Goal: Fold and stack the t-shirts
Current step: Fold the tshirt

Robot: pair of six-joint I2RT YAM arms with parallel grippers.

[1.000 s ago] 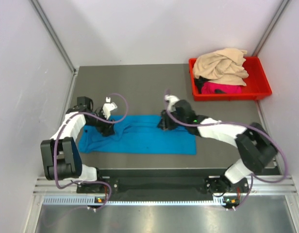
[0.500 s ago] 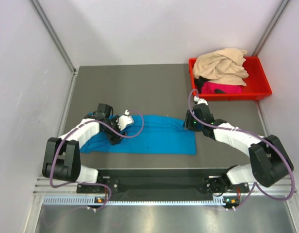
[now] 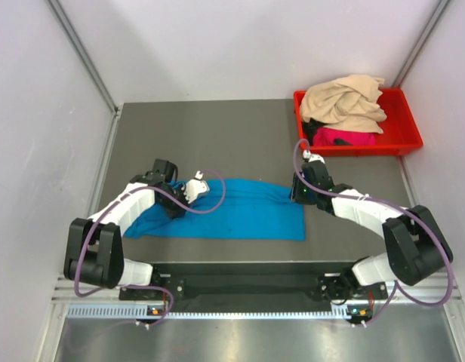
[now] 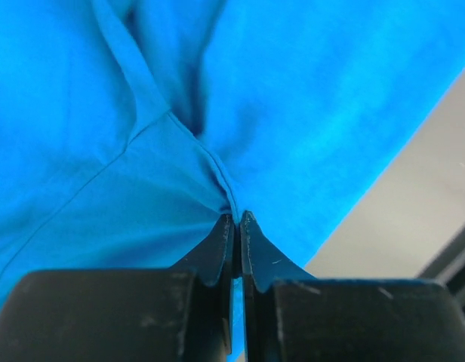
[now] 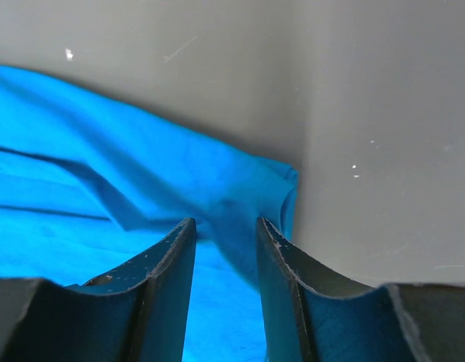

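- Grey table (image 3: 217, 136) fills the floor of a white-walled booth (image 3: 240, 45), seen from above; both arm bases sit along the bottom edge of the frame.
- At the upper right of the overhead view, a red bin (image 3: 299, 124) stands on the table against the right wall.
- Inside the bin, a beige t-shirt (image 3: 344, 102) lies crumpled in a heap on top, rising above the rim and hanging over its back edge.
- Under the beige one, a magenta t-shirt (image 3: 344, 137) shows along the front of the bin, with a patch of something dark at its left that cannot be made out.
- A turquoise t-shirt (image 3: 247, 211) lies outside the bin, well apart from it, spread as a long horizontal band just below the frame's centre.
- The left gripper (image 4: 236, 219) is at the band's left part; its fingers (image 4: 217, 249) are pressed together, pinching a raised ridge of turquoise cloth at their tips.
- The right gripper (image 5: 225, 222) hangs over the band's upper right corner; its fingers (image 5: 172, 256) stand spread, with only turquoise cloth showing between them, nothing clamped.
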